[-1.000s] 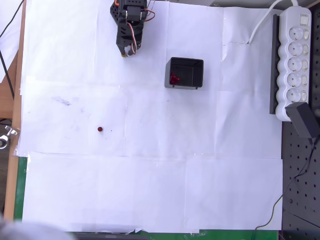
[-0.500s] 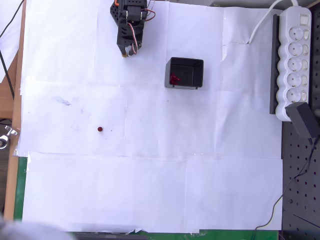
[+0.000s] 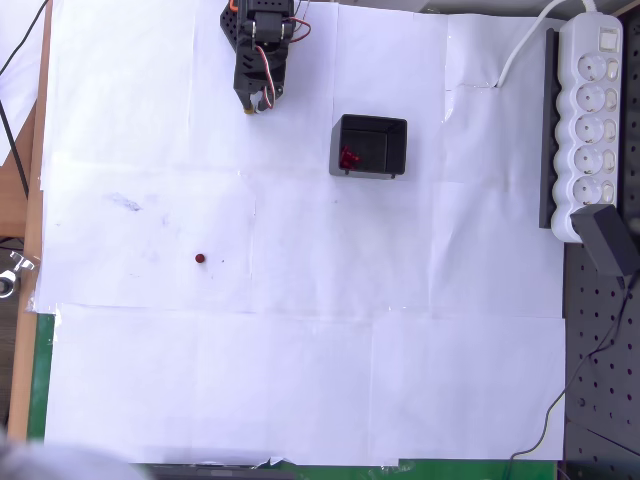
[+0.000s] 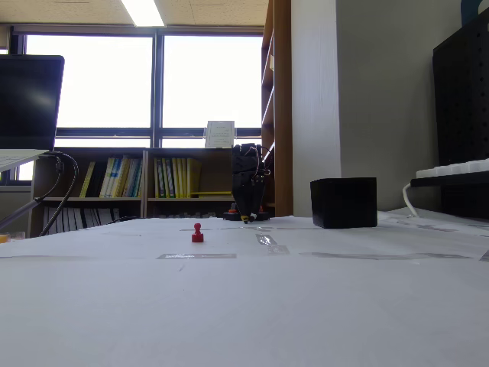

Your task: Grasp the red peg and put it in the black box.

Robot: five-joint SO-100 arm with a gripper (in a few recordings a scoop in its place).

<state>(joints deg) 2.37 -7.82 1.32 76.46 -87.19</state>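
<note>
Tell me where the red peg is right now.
In the overhead view the red peg stands alone on the white paper, left of centre, well below the gripper and lower-left of the black box.

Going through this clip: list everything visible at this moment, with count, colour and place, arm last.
red peg: one, dark red, alone on the paper, lower left of the box in the overhead view; upright in the fixed view.
black box: one, black, upper middle of the overhead view, apart from the peg.
red piece: one, brighter red, inside the box.
paper sheets: white, taped over the table.
power strip: one, white, right edge.
power adapter: one, black, below the strip.
gripper: one, black, top edge, pointing down, away from both; open or shut unclear.
</note>
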